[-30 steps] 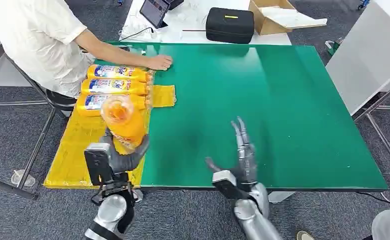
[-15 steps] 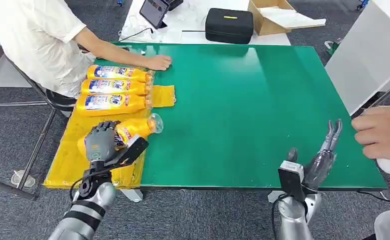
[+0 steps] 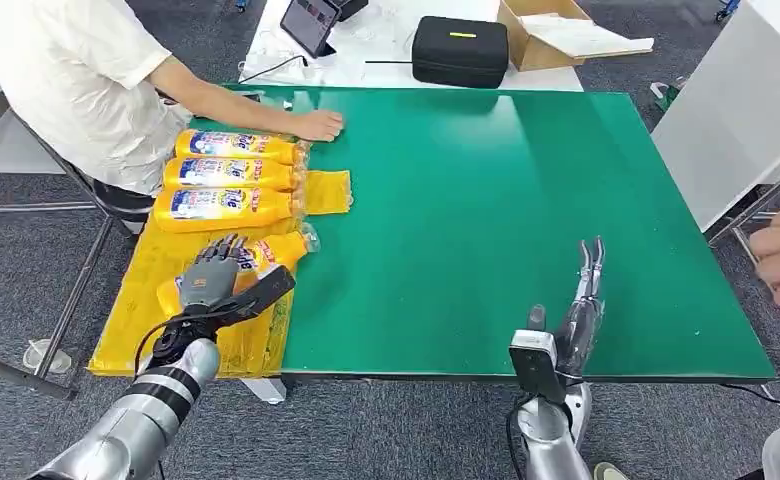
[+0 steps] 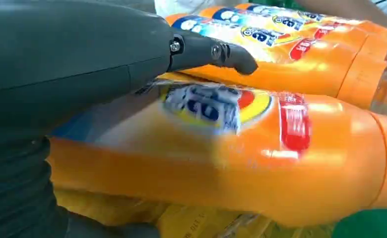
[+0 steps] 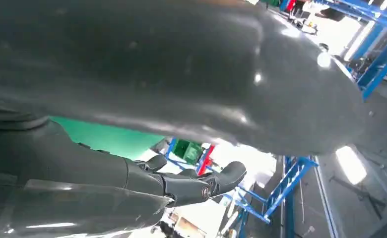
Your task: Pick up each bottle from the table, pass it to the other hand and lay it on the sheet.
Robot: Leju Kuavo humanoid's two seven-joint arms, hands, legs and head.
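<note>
Bottle number four going down on the yellow sheet [image 3: 141, 315].

Left to right: our left hand [image 3: 209, 279] is open over the fourth bottle [image 3: 266, 256], which lies on its side on the sheet just beside the three bottles already laid [image 3: 228, 175] (a person's hand [image 3: 318, 124] rests at the sheet's far end). Our right hand [image 3: 581, 305], well apart from the sheet, is empty, fingers straight and spread. We judge the laying step nearly done; next we draw the hand away cleanly without rolling the bottle.

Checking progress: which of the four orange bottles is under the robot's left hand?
The bottle nearest the robot, lying slanted on the yellow sheet under the left robot hand; the other three lie parallel beyond it.
</note>
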